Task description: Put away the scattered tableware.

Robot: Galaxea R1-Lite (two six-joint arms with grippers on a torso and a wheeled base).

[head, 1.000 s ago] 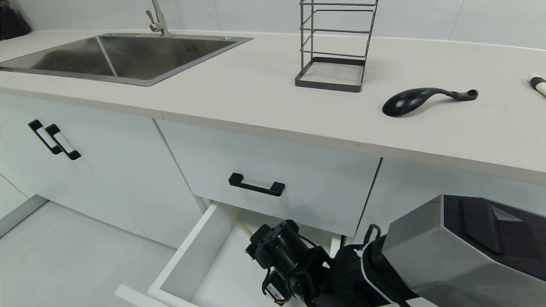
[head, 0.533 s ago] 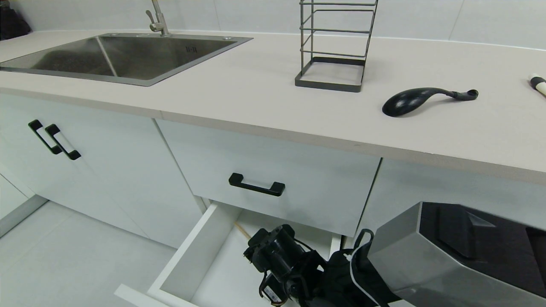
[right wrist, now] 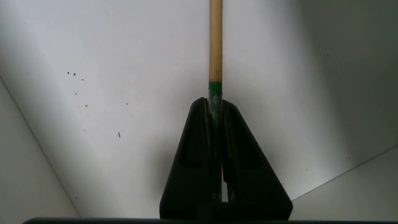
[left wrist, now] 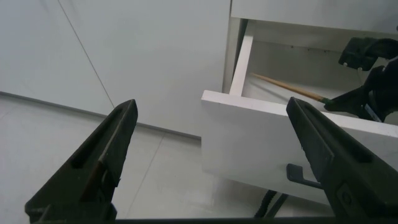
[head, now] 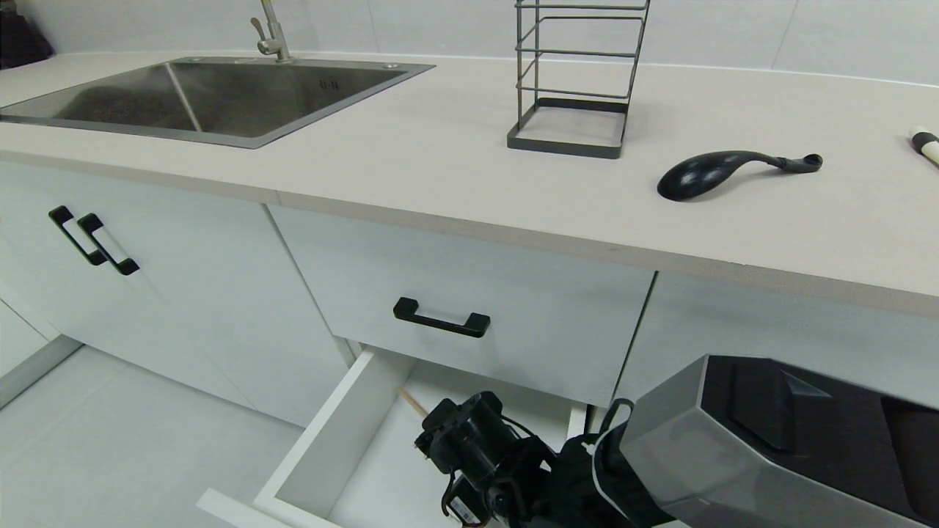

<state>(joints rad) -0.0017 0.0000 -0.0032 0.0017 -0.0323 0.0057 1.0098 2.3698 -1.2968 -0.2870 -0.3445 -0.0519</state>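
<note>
Right jaws pinch a chopstick (right wrist: 215,43), tip cut off, in the drawer (head: 330,433); left jaws spread.

The chopstick (right wrist: 215,43) runs off the right wrist view's edge, its gripped end buried in the right hand (right wrist: 215,109). At the surface's (head: 440,161) right side a white-and-black item (head: 926,145) is cut off, kind unclear.

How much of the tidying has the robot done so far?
Done: the lower drawer is open. In hand: the right hand is shut on a wooden chopstick, down inside that drawer. Left: a black spoon and another utensil lie on the counter.
</note>
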